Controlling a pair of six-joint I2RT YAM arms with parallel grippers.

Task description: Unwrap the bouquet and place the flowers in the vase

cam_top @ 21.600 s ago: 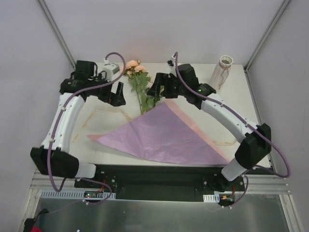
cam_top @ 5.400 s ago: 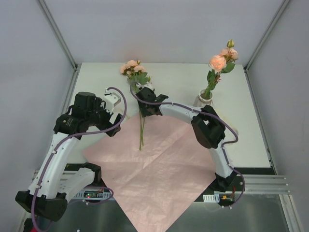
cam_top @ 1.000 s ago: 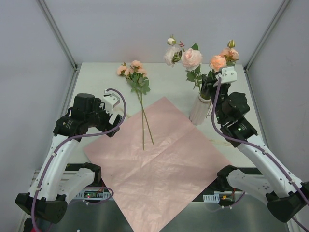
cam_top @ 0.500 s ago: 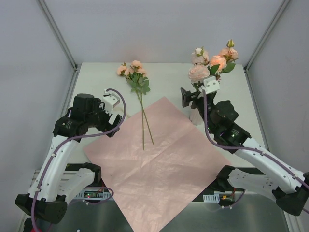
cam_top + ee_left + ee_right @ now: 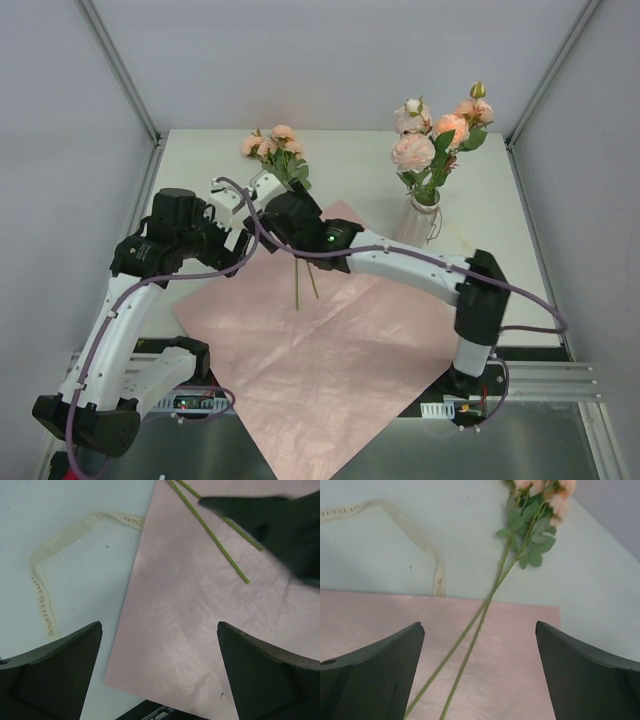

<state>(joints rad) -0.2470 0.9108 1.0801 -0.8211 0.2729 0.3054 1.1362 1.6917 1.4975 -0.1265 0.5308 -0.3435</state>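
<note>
My right gripper (image 5: pixel 479 625) hangs directly over the two loose roses (image 5: pixel 527 535), fingers spread wide and holding nothing. Their stems (image 5: pixel 470 635) run between the fingers, lower left to upper right in the wrist view. That puts the long axis roughly crosswise to the closing direction, which is what I want. The blooms lie on the far tabletop and the stem ends on the pink paper (image 5: pixel 330 350). The left gripper (image 5: pixel 159 625) also gapes empty, off beside the paper's edge near the ribbon (image 5: pixel 42 580), so the right arm is nearer. The vase (image 5: pixel 418 215), already holding some roses, stands well apart to the right.
</note>
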